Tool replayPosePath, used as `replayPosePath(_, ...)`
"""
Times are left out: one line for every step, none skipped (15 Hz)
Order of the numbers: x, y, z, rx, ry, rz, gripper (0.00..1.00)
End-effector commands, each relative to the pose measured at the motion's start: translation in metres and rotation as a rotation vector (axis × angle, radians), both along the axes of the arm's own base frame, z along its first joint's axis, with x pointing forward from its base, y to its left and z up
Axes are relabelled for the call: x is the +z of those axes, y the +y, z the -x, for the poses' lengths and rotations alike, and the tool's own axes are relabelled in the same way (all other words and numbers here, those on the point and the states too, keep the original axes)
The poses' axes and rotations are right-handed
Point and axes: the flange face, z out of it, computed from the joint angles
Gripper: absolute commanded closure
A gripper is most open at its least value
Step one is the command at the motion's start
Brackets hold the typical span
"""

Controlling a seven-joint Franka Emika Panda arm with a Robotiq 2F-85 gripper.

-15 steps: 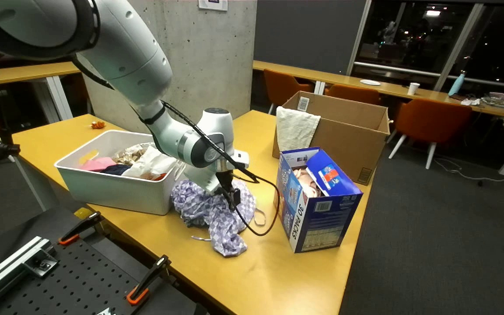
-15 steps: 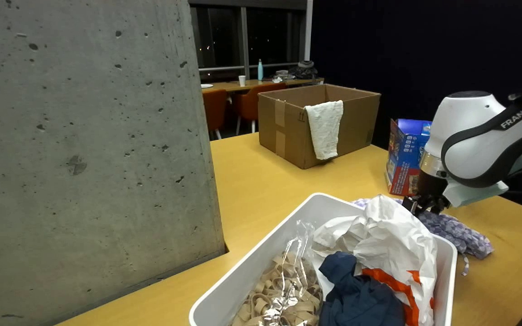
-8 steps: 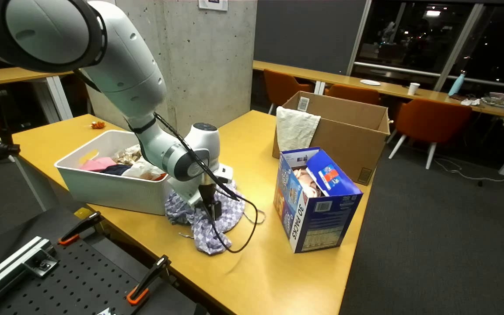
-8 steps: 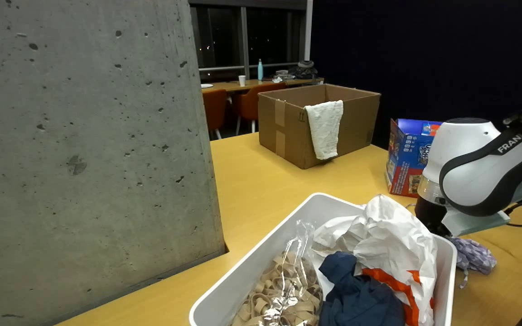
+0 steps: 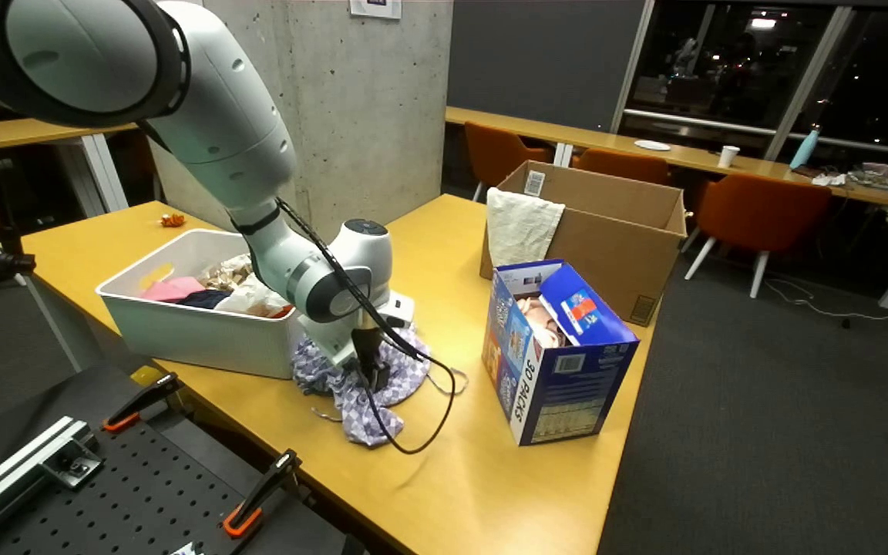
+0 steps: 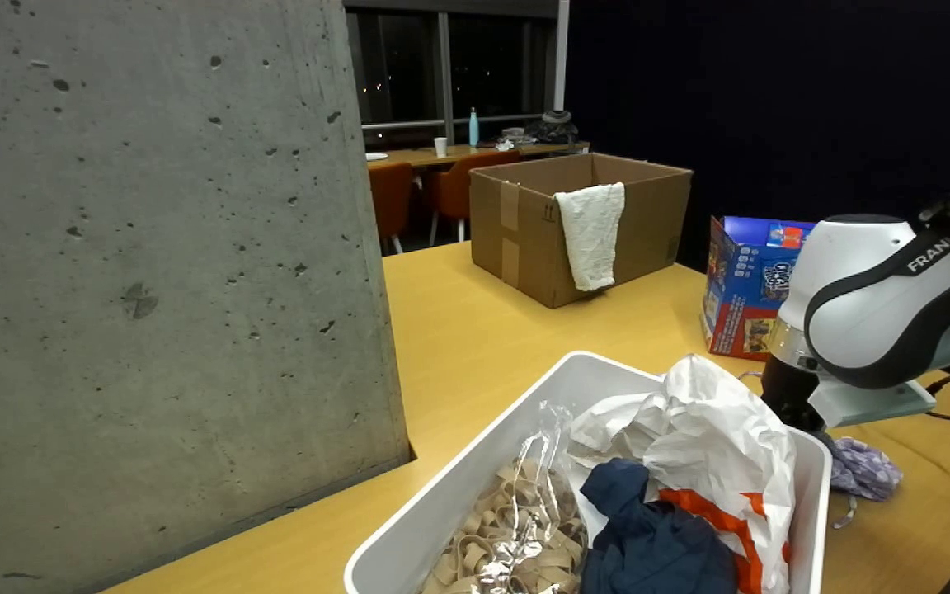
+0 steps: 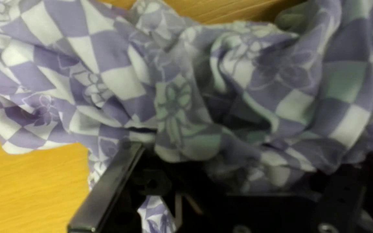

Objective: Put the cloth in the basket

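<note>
The cloth (image 5: 355, 412) is crumpled purple and white checked fabric on the table, beside the white plastic bin, which seems to be the basket (image 5: 205, 339). In an exterior view, part of the cloth (image 6: 864, 470) shows behind the basket rim (image 6: 475, 450). My gripper (image 5: 373, 378) points down into the cloth. In the wrist view, the fingers (image 7: 248, 158) are partly open and closing, with cloth (image 7: 108, 74) bunched between and over them; the right fingertip is partly hidden by folds. In an exterior view, the gripper (image 6: 790, 408) is half hidden behind the white bag.
The basket holds a white bag (image 6: 689, 421), dark blue fabric (image 6: 656, 536) and a clear bag of tan strips (image 6: 516, 536). A blue snack box (image 5: 567, 385) and a cardboard box (image 5: 606, 254) with a white towel (image 5: 521, 227) stand on the table. A cable (image 5: 444, 420) loops from the arm.
In an exterior view, the gripper has moved left and lower into the cloth. The cloth has shifted left towards the basket and bunched a little. Over the last half second the arm barely moved.
</note>
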Motion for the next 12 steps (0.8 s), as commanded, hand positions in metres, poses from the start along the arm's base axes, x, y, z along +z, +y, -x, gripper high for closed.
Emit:
replayPosePath(0.015,0.004,0.004,-0.019,0.001,-0.001,0.93)
replayPosePath(0.024,0.006,0.004,-0.023,-0.002,0.007,1.0)
replayPosePath(0.031,0.006,0.004,-0.029,-0.004,0.014,1.0)
replayPosePath(0.042,0.006,0.005,-0.037,-0.007,0.024,1.0)
replayPosePath(0.052,0.005,0.006,-0.046,-0.011,0.03,1.0)
replayPosePath(0.064,0.004,0.007,-0.055,-0.017,0.039,1.0)
replayPosePath(0.077,0.004,0.009,-0.067,-0.024,0.049,1.0)
replayPosePath(0.088,0.004,0.011,-0.078,-0.033,0.059,1.0)
replayPosePath(0.103,0.005,0.016,-0.094,-0.043,0.071,1.0)
replayPosePath(0.117,0.004,0.021,-0.109,-0.055,0.083,1.0)
replayPosePath(0.13,0.003,0.024,-0.122,-0.066,0.092,1.0)
replayPosePath(0.145,0.004,0.03,-0.137,-0.077,0.103,1.0)
